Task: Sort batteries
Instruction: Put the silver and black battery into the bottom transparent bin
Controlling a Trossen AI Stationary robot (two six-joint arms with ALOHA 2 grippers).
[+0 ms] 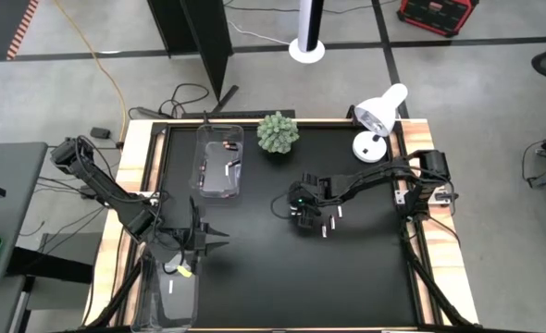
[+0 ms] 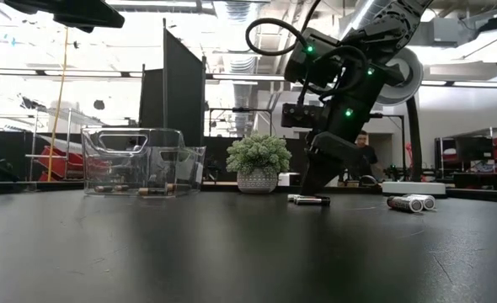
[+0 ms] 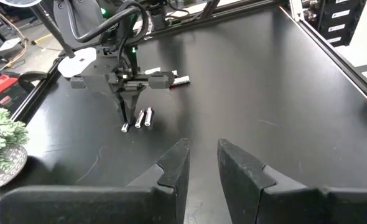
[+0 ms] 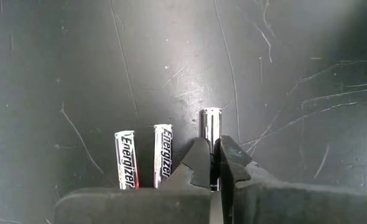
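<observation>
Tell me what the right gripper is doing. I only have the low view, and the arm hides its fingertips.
Observer: In the right wrist view, the right gripper is shut on a silver battery lying on the table.
Operator: Anything close beside it?
Observer: Two Energizer batteries lie parallel to it on one side, clear of the fingers.
Operator: Where is the left arm?
Observer: In the high view, the left gripper is open beside the near-left clear bin, which holds a white battery.
</observation>
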